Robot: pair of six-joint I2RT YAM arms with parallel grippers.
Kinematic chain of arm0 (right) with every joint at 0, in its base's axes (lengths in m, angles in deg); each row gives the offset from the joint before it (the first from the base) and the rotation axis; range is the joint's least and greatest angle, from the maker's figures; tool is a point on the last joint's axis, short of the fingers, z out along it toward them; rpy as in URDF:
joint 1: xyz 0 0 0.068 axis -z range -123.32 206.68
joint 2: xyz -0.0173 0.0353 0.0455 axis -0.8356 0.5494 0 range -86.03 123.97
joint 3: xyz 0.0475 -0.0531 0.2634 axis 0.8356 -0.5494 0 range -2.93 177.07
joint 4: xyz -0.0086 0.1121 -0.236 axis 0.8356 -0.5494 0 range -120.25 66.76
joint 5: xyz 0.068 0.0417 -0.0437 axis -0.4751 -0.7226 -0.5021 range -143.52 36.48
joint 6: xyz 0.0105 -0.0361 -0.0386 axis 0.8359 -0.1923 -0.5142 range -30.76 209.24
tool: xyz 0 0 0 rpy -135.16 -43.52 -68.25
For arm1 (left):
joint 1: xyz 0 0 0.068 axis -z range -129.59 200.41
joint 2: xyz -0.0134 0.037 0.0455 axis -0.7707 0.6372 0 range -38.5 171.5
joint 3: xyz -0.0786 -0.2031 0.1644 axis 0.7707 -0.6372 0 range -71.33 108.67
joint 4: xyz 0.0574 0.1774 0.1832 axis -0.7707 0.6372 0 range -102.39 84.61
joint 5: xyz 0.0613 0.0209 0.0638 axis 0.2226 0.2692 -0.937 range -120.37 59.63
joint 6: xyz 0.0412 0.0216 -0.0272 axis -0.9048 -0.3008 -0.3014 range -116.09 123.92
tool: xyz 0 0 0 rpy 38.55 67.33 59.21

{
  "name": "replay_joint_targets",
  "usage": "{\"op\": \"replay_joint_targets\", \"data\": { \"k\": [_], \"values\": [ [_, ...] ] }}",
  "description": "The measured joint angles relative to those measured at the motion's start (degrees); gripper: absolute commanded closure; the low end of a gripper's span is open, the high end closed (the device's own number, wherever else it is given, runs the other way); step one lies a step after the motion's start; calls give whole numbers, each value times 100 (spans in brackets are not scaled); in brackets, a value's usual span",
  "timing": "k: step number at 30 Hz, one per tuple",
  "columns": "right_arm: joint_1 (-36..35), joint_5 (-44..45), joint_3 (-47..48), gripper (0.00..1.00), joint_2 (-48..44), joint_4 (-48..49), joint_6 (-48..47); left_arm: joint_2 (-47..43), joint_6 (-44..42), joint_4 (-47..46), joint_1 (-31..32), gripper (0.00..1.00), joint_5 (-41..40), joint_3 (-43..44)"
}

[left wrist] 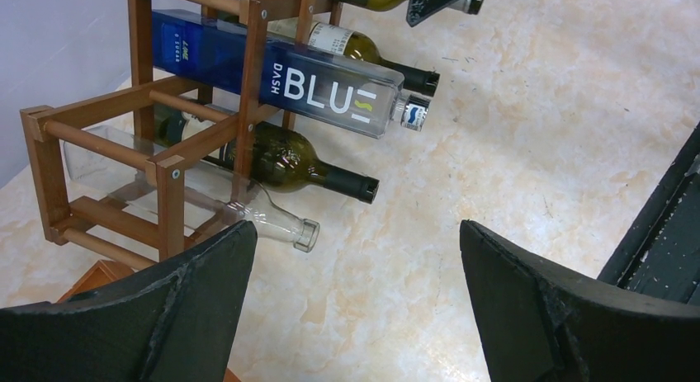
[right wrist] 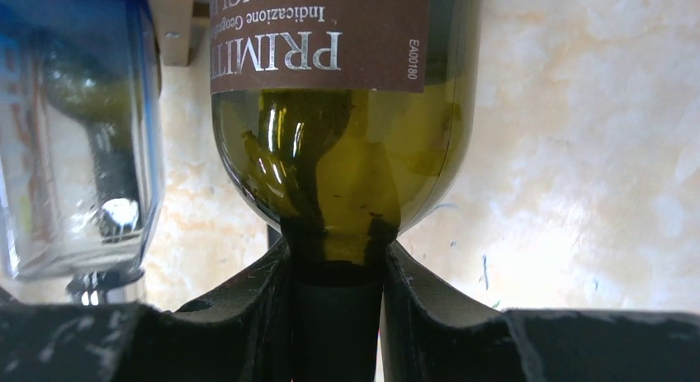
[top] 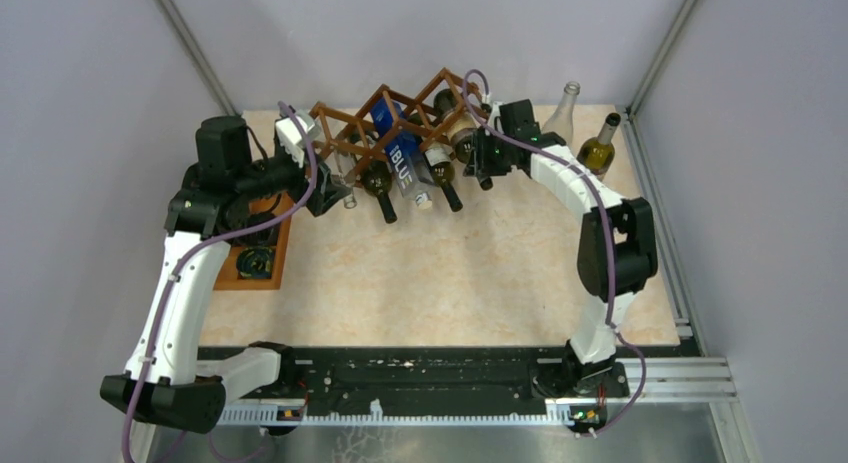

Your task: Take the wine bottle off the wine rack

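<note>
The wine rack point(top: 385, 91), a reddish-brown lattice, stands at the back middle of the table with several bottles lying in its cells. The wine bottle point(right wrist: 347, 167) is green glass with a brown label and lies in the rack's right end point(top: 460, 133). My right gripper point(right wrist: 334, 258) is shut on its dark neck, with a finger point(right wrist: 256, 291) on each side. My left gripper point(left wrist: 355, 233) hangs open over bare table by the rack's left end point(left wrist: 165, 151), holding nothing; in the top view it is at the rack's left corner point(top: 325, 193).
A blue "BLUE" bottle point(left wrist: 330, 89), a dark green bottle point(left wrist: 289, 163) and a clear bottle point(left wrist: 272, 217) lie in the rack. A clear bottle point(top: 565, 108) and a green bottle point(top: 600, 145) stand at the back right. An orange-brown tray point(top: 255, 258) lies on the left.
</note>
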State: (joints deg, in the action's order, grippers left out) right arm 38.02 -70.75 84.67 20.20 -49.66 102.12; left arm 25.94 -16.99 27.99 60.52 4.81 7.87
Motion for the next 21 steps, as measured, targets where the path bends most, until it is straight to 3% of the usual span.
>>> {"op": "replay_joint_targets", "data": {
  "k": [11, 21],
  "values": [
    [-140, 197, -1287, 100, -1478, -304, 369, -59, -284, 0, 0, 1, 157, -306],
    [-400, 175, -2048, 100, -3115, -1189, 704, -313, -1115, 131, 0, 1, 372, -538]
  ]
}}
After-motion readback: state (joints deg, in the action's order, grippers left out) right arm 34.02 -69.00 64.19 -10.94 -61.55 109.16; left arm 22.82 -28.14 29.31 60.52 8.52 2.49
